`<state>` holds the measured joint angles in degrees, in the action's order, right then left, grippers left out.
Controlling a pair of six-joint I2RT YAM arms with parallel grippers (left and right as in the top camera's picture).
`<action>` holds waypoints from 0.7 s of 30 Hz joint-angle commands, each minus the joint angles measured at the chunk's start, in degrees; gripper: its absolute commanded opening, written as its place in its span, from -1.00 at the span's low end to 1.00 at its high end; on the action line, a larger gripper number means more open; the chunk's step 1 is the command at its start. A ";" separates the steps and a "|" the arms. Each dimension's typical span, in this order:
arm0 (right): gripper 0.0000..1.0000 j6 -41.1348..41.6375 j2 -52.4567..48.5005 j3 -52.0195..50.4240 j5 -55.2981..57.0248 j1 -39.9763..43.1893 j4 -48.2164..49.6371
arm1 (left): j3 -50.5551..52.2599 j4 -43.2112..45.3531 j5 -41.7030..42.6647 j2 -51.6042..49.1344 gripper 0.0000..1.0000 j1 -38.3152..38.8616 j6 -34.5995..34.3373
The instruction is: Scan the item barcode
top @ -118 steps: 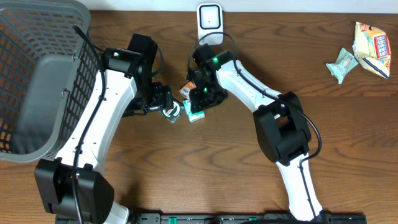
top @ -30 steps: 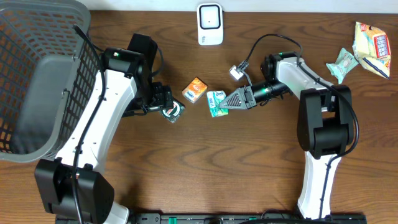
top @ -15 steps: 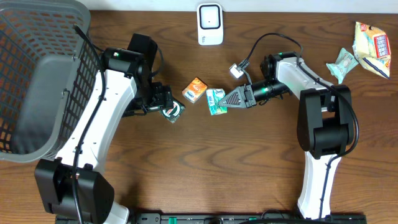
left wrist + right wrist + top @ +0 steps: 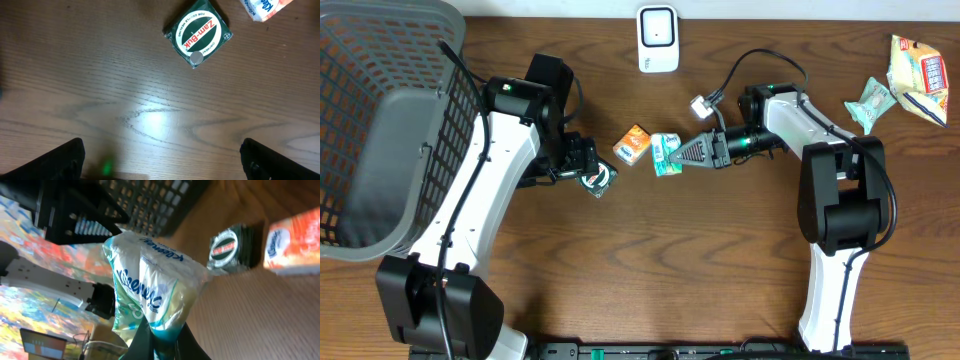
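Right gripper (image 4: 686,154) pinched the Kleenex tissue pack (image 4: 665,156) just beside the orange box (image 4: 634,143). Left gripper (image 4: 160,159) gaped wide near the Zam-Buk tin (image 4: 198,31).

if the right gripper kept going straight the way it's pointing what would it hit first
Probably the left gripper: the right gripper, shut on the tissue pack, points left towards it, so the pack would touch first. Height is unclear.

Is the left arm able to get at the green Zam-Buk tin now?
Probably yes. The left tool is open, and the Zam-Buk tin lies just ahead of it, with nothing between them.
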<state>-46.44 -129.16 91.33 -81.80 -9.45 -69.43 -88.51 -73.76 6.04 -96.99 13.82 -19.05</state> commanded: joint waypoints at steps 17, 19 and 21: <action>-0.98 0.57 0.90 -0.07 -7.58 -0.57 4.31 | -0.61 -0.37 -0.11 -0.22 0.95 0.00 0.37; -0.97 0.57 0.90 -0.07 -7.63 -0.55 4.33 | -0.61 -0.37 -0.11 -0.22 0.96 0.00 0.37; -0.98 0.57 0.90 -0.07 -7.63 -0.50 4.31 | -0.61 -0.37 -0.11 -0.22 0.96 0.00 0.37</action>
<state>-46.13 -129.16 91.33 -87.07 -9.45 -65.10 -88.51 -73.76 6.04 -96.99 13.82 -19.05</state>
